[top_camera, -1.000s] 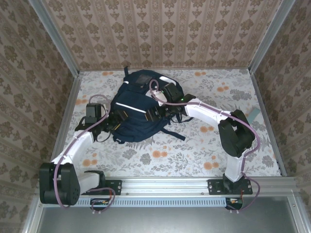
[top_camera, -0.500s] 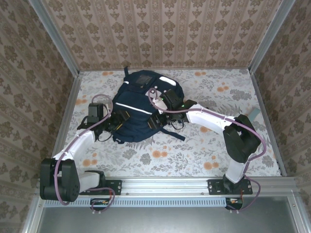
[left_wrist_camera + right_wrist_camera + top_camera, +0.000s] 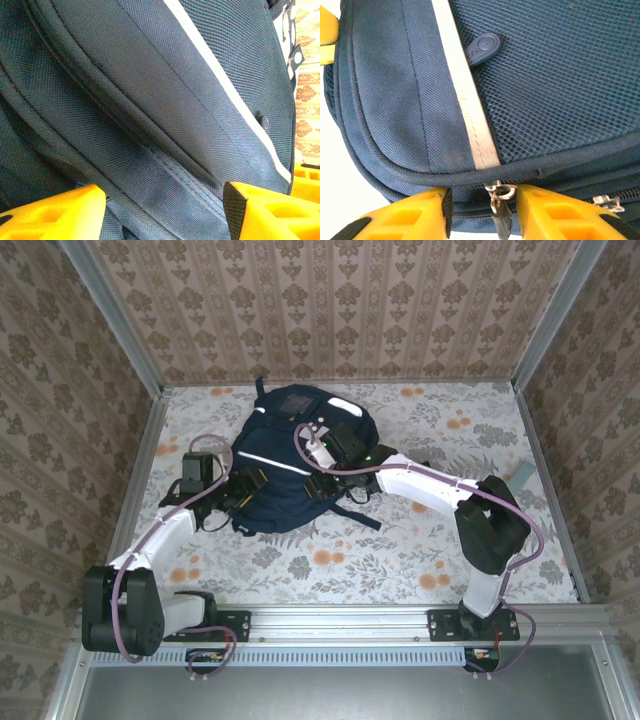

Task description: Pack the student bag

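**Right gripper (image 3: 482,192) brackets a zipper pull (image 3: 499,212) on the student bag (image 3: 545,90)**

From above, the student bag (image 3: 280,475) lies flat on the flowered table (image 3: 420,550), towards the far left, with its white stripe running across it. The right arm reaches in low from the right, elbow bent and forearm stretched leftward, so the right gripper (image 3: 315,448) sits over the middle of the bag. The left arm runs up the left side, and the left gripper (image 3: 240,490) meets the bag's near-left edge.

At the left wrist, the left gripper (image 3: 164,192) shows its yellow fingers well apart, with navy fabric and seams bulging between them. I cannot tell whether it is clamping that fold or only resting against it. The white stripe (image 3: 225,90) runs diagonally above.

At the right wrist, the yellow fingers stand narrowly apart on either side of the metal zipper pull, which hangs just below the piped seam. A sliver of gap shows on both sides, so nothing appears to be held. Above the seam lie the mesh panel, the white stripe (image 3: 465,100) and a small rubber tab (image 3: 482,47).

The step in hand looks like working the zip. The next move calls for pinching the pull squarely, then drawing it along the zipper track while the left arm steadies the bag. Too shallow a pinch could slip off the pull.
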Tool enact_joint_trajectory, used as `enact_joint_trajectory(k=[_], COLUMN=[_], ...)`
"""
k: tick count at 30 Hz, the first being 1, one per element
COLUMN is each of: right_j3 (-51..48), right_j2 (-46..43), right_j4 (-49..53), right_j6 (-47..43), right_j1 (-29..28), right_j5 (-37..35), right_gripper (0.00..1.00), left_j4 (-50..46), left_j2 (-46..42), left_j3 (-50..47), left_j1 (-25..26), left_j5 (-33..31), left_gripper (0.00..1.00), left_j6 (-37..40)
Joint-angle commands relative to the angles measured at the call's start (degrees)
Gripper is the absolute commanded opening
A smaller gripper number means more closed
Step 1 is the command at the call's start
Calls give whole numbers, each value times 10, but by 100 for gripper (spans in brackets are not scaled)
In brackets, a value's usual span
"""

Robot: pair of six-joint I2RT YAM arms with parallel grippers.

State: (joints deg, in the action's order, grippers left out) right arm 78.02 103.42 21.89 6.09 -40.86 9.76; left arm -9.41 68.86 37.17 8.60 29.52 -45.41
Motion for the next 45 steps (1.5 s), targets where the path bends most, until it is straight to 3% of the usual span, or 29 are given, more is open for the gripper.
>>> enact_joint_trajectory(k=[1,4,8,13,22,29,36,45], right_j3=[19,19,17,9,-6,11,-12,-41], right_j2=[15,19,14,-4,-42,-30,-35,-58], right_j4=[24,26,28,30,34,39,36,30], right_j6=[-15,-15,-13,-2,92,94,56,8], right_j1=[-4,-5,-5,-1,88,125,127,127], right_j5=[-28,-31,-47,-123,-176,-138,-59,-48], right_gripper=[35,27,9,0,0,0,0,0], left_j4=[-3,-6,-16,-43,-66,-64,-51,26], left_j2=[-5,-7,-13,-27,-33,-6,71,200], left_j3=[6,8,14,30,63,100,152,221], left_j1=[2,2,1,-4,6,48,159,244], left_j5=[0,0,-5,-19,-26,-53,-80,-41], left_gripper=[65,65,65,66,66,61,43,31], left_j6=[-2,-1,5,24,63,135,207,192])
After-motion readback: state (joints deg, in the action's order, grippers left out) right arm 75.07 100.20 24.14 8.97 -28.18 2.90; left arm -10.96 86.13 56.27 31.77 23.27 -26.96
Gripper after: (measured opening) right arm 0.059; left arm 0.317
